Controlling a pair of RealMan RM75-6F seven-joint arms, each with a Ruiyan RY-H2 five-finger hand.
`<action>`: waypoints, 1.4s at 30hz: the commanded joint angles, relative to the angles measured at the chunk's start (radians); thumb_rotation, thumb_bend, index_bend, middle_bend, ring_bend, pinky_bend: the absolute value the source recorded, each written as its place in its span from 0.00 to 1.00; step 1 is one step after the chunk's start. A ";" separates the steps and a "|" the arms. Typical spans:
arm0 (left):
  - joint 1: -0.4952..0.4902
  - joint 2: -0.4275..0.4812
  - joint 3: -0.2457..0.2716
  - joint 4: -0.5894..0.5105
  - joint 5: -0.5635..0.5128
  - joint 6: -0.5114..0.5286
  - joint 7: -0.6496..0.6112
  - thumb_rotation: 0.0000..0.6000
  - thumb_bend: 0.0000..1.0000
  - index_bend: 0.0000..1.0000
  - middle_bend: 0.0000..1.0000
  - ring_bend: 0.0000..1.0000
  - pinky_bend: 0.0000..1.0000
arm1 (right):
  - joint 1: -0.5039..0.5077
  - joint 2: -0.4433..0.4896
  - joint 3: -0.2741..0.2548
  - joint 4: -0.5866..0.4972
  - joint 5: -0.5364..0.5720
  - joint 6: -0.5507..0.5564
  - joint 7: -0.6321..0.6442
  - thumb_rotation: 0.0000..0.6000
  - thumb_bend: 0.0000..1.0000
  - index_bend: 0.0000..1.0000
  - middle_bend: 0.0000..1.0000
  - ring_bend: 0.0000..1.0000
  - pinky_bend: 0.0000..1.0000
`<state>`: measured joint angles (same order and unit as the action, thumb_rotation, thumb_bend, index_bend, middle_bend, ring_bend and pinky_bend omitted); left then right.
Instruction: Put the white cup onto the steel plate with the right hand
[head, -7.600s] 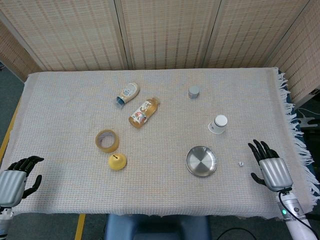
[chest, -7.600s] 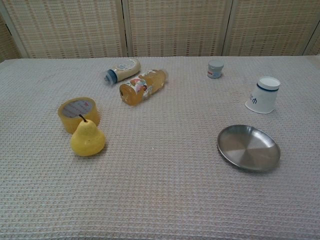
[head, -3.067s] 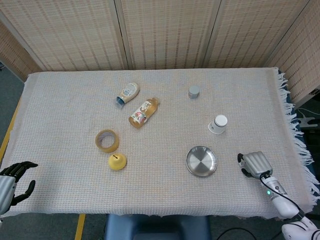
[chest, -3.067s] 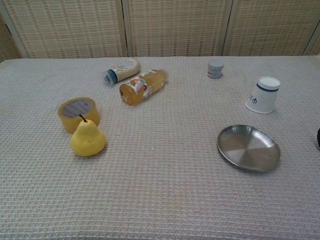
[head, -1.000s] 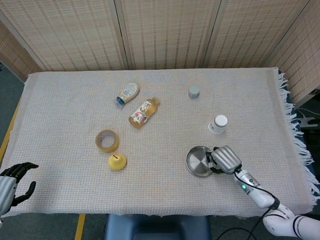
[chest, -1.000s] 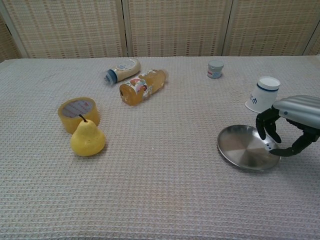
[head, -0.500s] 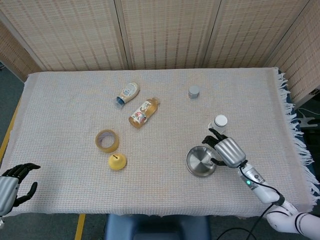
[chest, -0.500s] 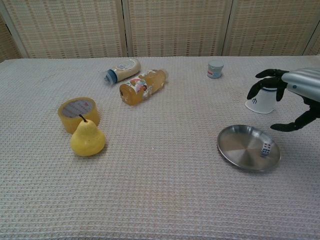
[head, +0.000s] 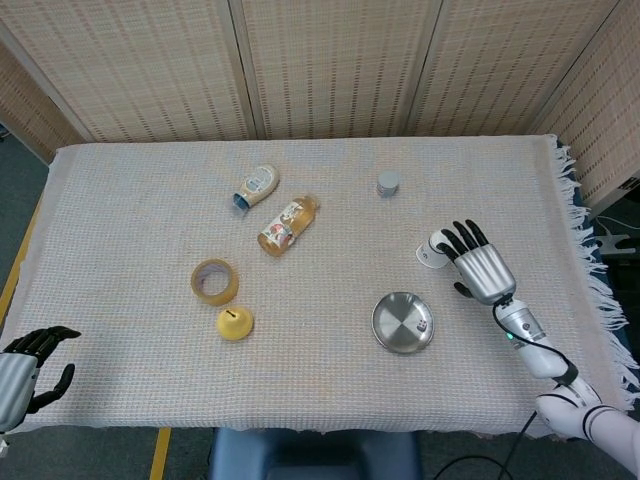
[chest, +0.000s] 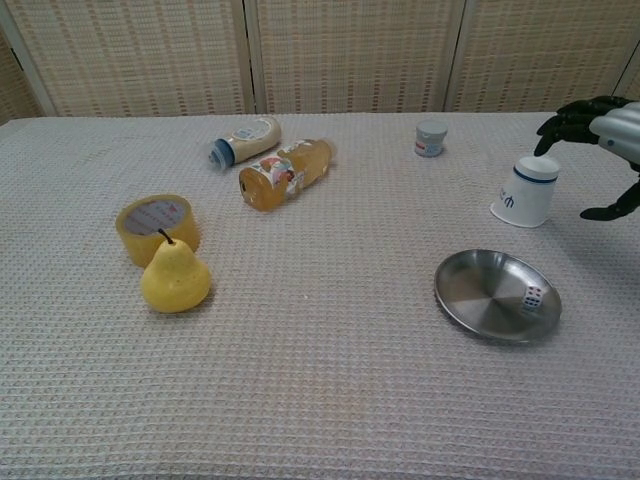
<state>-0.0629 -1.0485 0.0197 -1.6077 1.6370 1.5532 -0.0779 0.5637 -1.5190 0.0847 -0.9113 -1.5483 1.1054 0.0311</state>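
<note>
Head view puts your right hand (head: 479, 264) just beside the white cup (head: 437, 248), on the cup's far-right side, fingers (head: 463, 236) spread wide and pointing toward the back of the tabletop (head: 140, 200), holding nothing. Chest view shows the same hand (chest: 612, 133) raised above and to the right of the cup (chest: 526, 190), dark fingertips (chest: 553, 124) hanging just over the cup's rim, thumb dropped lower on the right; you cannot tell from either view whether any fingertip touches it. The cup stands on the cloth, blue band near its top, apart from the steel plate (head: 403, 322), which lies nearer to you and to the left of the hand. A small die (chest: 532, 296) rests inside the plate near its right rim. Further left of the hand: a small grey jar (head: 388, 183) toward the back, an orange juice bottle (head: 288, 224) and a white squeeze bottle (head: 255, 186) both on their sides, a roll of tape (head: 214, 281) and a yellow pear (head: 235, 322) touching or nearly touching it in chest view. Your left hand (head: 25, 370) sits at the near-left corner of the tabletop, fingers loosely apart, nothing in it.
</note>
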 joint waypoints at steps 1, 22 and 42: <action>0.000 -0.001 0.001 -0.002 0.001 -0.001 0.005 1.00 0.43 0.30 0.29 0.28 0.40 | 0.030 -0.048 0.008 0.083 0.010 -0.037 0.119 1.00 0.18 0.28 0.10 0.00 0.12; -0.004 -0.005 0.003 0.000 -0.002 -0.014 0.015 1.00 0.43 0.30 0.29 0.28 0.40 | 0.124 -0.279 0.013 0.459 0.018 -0.083 0.381 1.00 0.22 0.30 0.12 0.00 0.22; 0.000 -0.015 -0.006 -0.005 -0.024 -0.011 0.039 1.00 0.43 0.30 0.30 0.29 0.42 | 0.107 -0.348 -0.003 0.617 0.049 -0.142 0.396 1.00 0.22 0.38 0.26 0.10 0.48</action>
<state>-0.0635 -1.0624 0.0144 -1.6121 1.6135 1.5413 -0.0393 0.6731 -1.8615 0.0837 -0.3021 -1.5008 0.9654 0.4248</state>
